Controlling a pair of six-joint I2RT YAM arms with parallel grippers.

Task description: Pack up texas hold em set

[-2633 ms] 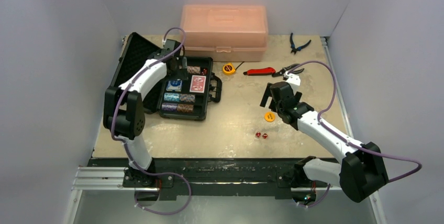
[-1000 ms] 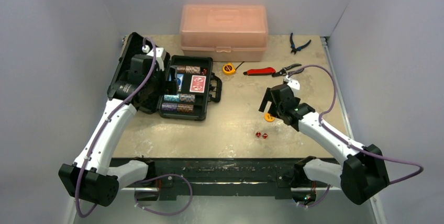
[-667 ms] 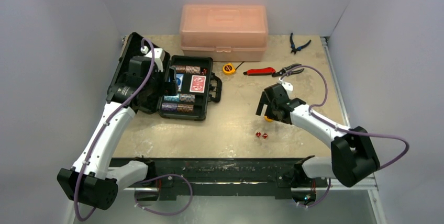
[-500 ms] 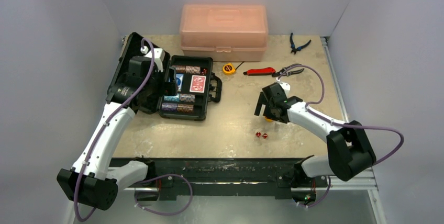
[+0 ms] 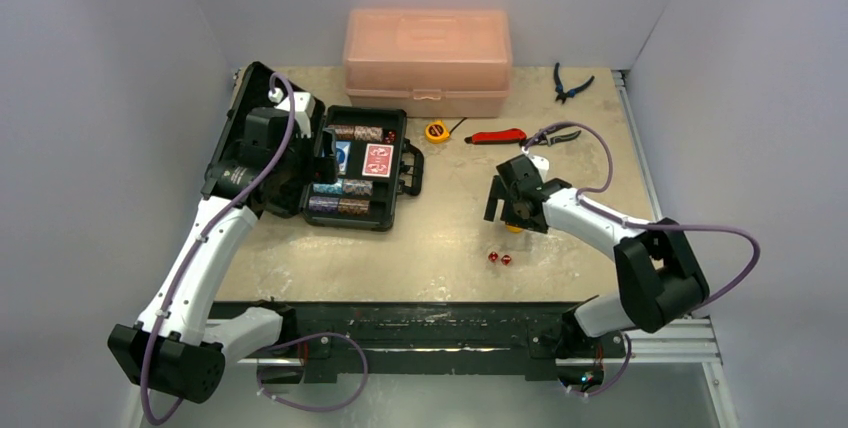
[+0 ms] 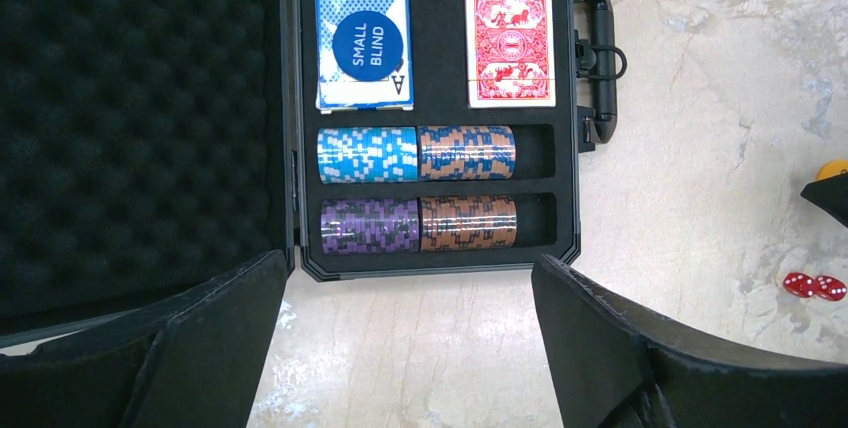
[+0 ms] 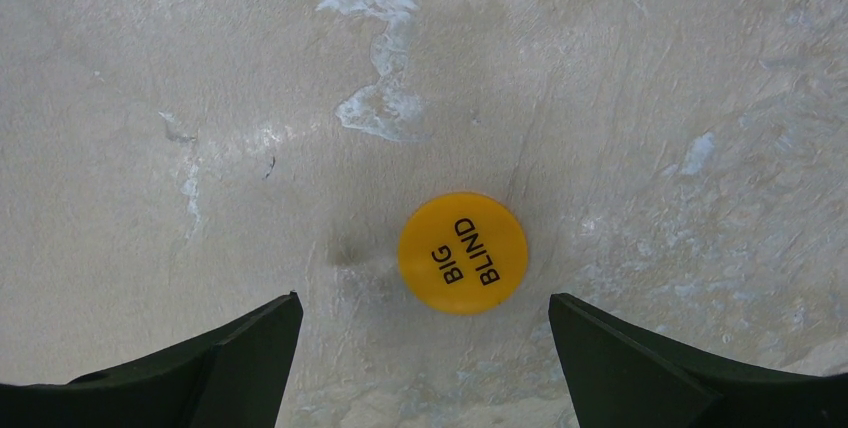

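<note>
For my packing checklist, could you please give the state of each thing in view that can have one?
Small black hard briefcase: open, foam-lined lid swung back.
Translucent pink plastic box: closed.
Yellow round "BIG BLIND" disc: flat on the table, unpacked.
Two red dice: loose on the table.
Left fingers: open, empty, above the briefcase.
Right fingers: open, empty, over the yellow disc.

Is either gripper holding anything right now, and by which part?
Nothing is held. The right gripper hangs open above the yellow disc; the left gripper hangs open above the case.
</note>
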